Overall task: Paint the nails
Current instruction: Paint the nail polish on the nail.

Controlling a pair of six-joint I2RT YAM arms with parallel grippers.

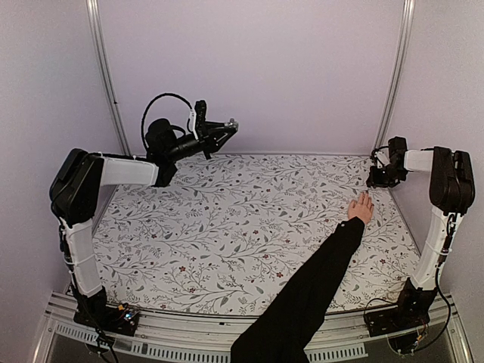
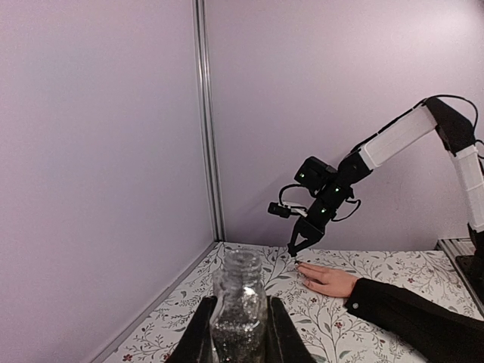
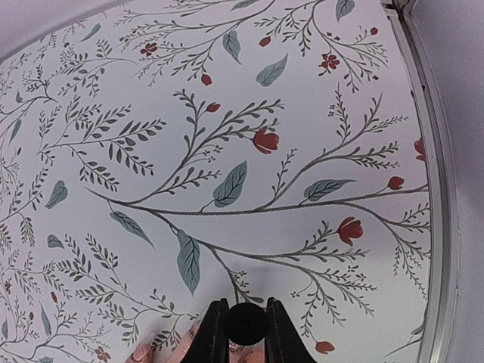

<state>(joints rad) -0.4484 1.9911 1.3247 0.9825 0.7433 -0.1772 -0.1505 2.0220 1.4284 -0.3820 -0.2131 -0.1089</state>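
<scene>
The hand (image 1: 361, 208) lies flat on the tabletop (image 1: 227, 219), right of the top view; its nails (image 3: 144, 349) are tiny, hard, slick. I'd grip nothing, only brush lightly. My right fingers (image 3: 215, 331) pinch a black cap (image 3: 244, 324) just above them; left fingers (image 2: 198, 336) clamp an open bottle (image 2: 238, 302).

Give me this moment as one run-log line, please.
left pincer: shut on open bottle, raised | right pincer: shut on black cap, over fingertips | hand: flat on table, nails up

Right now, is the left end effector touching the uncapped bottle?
Touching: left wrist view shows the left end effector clamped on the uncapped bottle.
</scene>
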